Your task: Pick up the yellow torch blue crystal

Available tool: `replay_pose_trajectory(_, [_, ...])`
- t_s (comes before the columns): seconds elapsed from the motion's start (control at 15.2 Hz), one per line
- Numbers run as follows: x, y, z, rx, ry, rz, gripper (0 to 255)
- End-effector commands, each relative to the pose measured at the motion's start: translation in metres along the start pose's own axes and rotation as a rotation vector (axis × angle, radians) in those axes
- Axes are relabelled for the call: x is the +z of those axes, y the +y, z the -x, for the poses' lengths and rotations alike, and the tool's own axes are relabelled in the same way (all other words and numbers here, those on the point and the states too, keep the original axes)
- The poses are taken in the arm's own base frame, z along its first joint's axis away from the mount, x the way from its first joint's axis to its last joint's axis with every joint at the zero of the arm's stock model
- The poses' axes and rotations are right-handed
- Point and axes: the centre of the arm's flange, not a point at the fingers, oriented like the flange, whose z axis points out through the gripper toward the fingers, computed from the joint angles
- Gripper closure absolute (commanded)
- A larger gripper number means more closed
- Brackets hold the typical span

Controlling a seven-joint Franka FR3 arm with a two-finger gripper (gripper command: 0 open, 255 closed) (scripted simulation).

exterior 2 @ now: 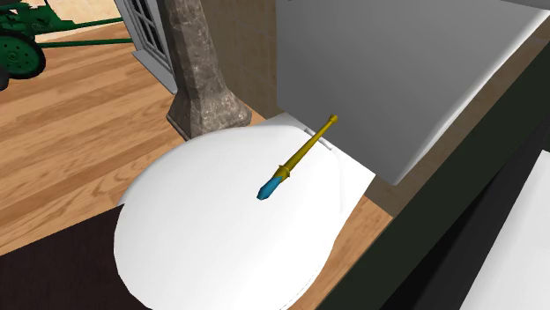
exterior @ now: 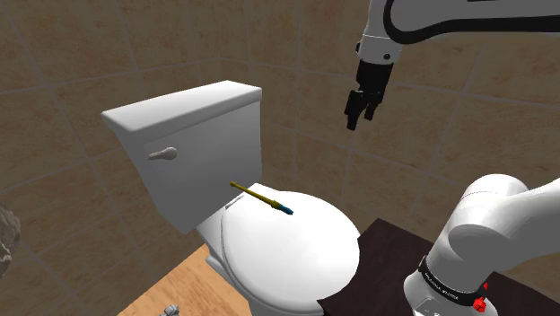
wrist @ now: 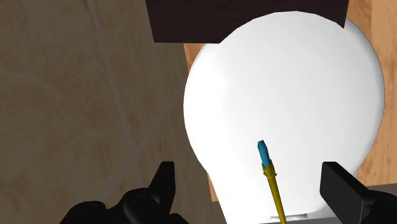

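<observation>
One slim torch [exterior: 261,197], yellow shaft, blue tip, lies on toilet lid [exterior: 287,260]. Gripper [exterior: 360,121] hangs high, fingers wide, empty. Advice: drop straight, straddle shaft crosswise, close gently.

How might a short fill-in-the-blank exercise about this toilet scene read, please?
1. The yellow torch lies on the closed ____ of the toilet.
2. The torch's crystal tip is coloured ____.
3. The gripper hangs above the toilet, holding nothing, with its two fingers ____.

Missing words: lid; blue; open.
</observation>
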Motion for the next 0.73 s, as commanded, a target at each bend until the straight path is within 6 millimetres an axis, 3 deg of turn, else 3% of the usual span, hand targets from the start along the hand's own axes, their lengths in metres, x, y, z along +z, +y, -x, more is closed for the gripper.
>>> replay_pose_trajectory(0.0, [0.0, 0.0, 0.0, 0.0, 0.0, 0.0, 0])
replay_pose_trajectory(0.66, [0.098, -0.049, -0.076, -0.074, 0.021, 0.07, 0])
